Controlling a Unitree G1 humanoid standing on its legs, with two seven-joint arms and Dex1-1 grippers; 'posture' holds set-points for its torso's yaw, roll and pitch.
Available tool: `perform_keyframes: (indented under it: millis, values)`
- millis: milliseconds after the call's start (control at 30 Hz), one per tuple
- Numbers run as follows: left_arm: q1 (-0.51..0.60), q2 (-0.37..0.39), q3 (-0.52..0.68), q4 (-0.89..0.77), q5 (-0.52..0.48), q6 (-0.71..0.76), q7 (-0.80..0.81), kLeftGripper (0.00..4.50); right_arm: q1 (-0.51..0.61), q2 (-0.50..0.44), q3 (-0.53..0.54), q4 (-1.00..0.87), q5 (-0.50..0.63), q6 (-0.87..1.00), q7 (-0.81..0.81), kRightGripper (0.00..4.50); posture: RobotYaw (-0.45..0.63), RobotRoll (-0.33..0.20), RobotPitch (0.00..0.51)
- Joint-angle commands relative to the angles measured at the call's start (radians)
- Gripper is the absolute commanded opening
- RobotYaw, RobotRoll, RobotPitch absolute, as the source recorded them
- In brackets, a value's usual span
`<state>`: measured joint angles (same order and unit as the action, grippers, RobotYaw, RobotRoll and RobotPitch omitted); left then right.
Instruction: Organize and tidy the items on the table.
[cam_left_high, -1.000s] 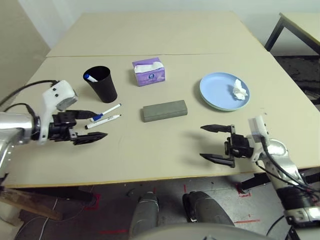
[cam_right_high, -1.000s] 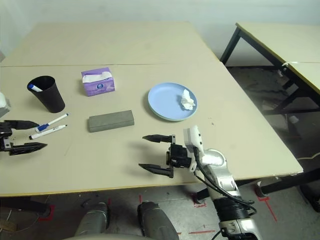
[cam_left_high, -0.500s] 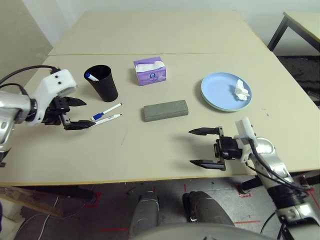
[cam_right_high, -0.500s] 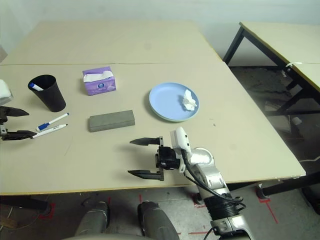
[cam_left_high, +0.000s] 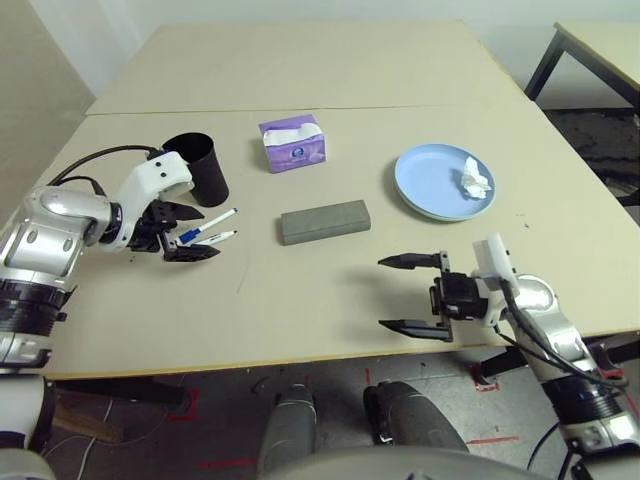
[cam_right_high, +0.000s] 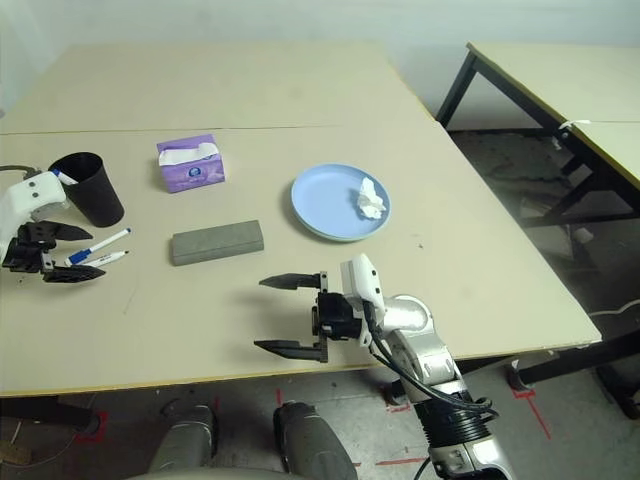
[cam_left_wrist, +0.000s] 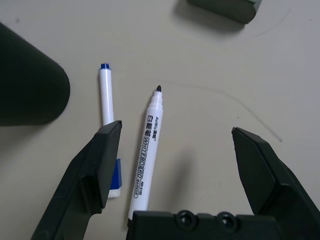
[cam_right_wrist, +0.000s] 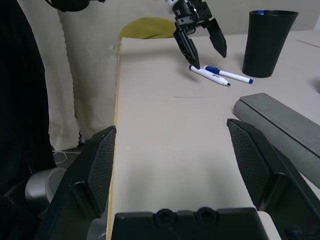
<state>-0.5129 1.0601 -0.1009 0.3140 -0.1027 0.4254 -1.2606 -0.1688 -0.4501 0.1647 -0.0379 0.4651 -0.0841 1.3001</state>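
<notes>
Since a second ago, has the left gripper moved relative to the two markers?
Yes. The left gripper moved in toward the black cup, now over the two markers, jaws open.

Left gripper hangs wide open right over the two white markers, next to the black cup with a blue-capped marker in it. Right gripper, jaws spread, sits near the table's front edge. Grey case mid-table, purple tissue box behind, crumpled tissue on the light-blue plate.
</notes>
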Motion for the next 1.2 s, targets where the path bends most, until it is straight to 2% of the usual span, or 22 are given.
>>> perform_keyframes:
  millis: [33,700,1200]
  values:
    - [0.025,-0.007,-0.009,0.007,0.018,0.002,0.007,4.47,0.008,-0.010,-0.002,-0.020,0.000,0.010,-0.006,4.50,-0.11,0.000,0.103]
    - [0.028,-0.084,-0.010,0.083,0.066,-0.018,0.072,4.47,0.002,-0.007,0.014,-0.052,-0.006,0.027,-0.022,4.50,-0.13,0.000,0.081]
    - [0.002,-0.113,-0.031,0.145,0.103,-0.033,0.076,4.47,0.010,-0.008,0.020,-0.061,-0.011,0.024,-0.026,4.50,-0.14,0.000,0.074]
